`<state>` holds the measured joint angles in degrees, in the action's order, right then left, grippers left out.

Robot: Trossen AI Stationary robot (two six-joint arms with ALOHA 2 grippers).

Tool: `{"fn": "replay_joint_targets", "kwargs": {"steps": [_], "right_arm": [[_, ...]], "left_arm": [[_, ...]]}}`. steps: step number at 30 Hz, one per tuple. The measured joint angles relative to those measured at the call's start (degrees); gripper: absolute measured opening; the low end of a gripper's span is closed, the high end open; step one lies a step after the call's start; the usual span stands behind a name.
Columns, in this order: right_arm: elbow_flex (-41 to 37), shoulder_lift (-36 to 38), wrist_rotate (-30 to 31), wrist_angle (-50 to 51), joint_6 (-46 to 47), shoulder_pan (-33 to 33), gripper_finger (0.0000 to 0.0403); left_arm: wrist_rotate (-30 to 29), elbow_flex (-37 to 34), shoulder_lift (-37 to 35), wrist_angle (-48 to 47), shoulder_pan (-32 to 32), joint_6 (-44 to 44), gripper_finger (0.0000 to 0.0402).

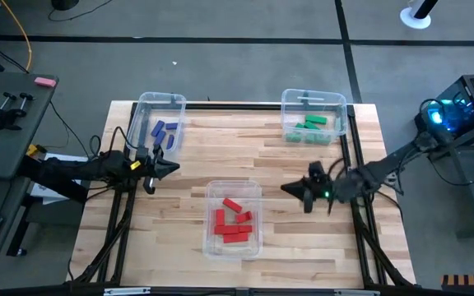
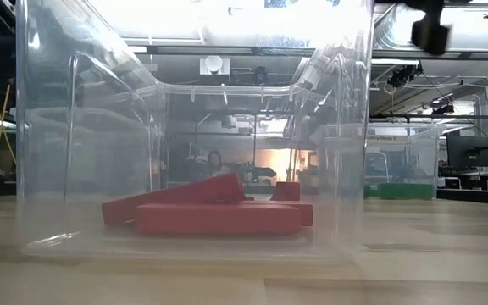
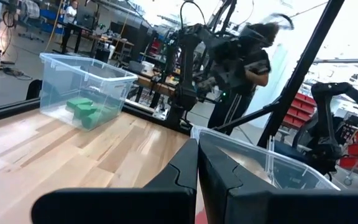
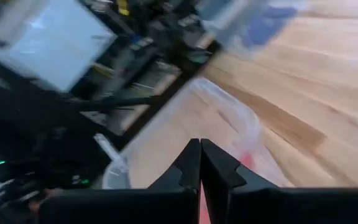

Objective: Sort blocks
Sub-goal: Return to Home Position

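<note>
Three clear bins hold the blocks. Blue blocks [image 1: 164, 131] lie in the far-left bin, green blocks [image 1: 311, 125] in the far-right bin [image 3: 86, 87], red blocks [image 1: 233, 224] in the near-middle bin [image 2: 202, 212]. My left gripper [image 1: 174, 168] hovers above the table just near of the blue bin, pointing right, shut and empty [image 3: 197, 163]. My right gripper [image 1: 286, 188] hovers right of the red bin, pointing left, shut and empty [image 4: 200, 163].
A black frame rail [image 1: 262, 105] runs along the table's far edge, with struts at both sides. Bare wood [image 1: 245, 156] lies between the three bins. A person [image 3: 253, 62] stands beyond the table in the left wrist view.
</note>
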<state>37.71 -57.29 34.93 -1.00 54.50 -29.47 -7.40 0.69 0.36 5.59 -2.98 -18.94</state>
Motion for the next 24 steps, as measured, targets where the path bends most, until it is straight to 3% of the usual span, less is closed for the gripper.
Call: {"fn": "replay_joint_targets", "kwargs": {"steps": [4,8,12,16,24], "right_arm": [[-10.51,6.73,-13.07,-14.76,-12.15,12.35,0.0],[-17.84,15.83,-25.51,-15.83,-18.91,25.96,0.0],[-23.61,25.23,-36.16,-16.09,-22.26,33.81,0.0],[-29.04,33.69,-39.53,-16.01,-23.06,35.42,0.0],[-34.14,43.73,-37.74,-14.98,-24.77,30.85,0.0]], "left_arm": [[-0.19,0.0,0.0,0.01,-0.04,0.02,0.0],[-0.25,0.0,0.0,-0.05,-0.04,0.02,0.0],[-0.35,0.0,0.0,-0.1,-0.04,0.04,0.0],[-0.35,0.0,0.0,-0.04,-0.04,0.04,0.0],[-0.35,0.0,0.0,-0.12,-0.07,0.04,0.0]]}}
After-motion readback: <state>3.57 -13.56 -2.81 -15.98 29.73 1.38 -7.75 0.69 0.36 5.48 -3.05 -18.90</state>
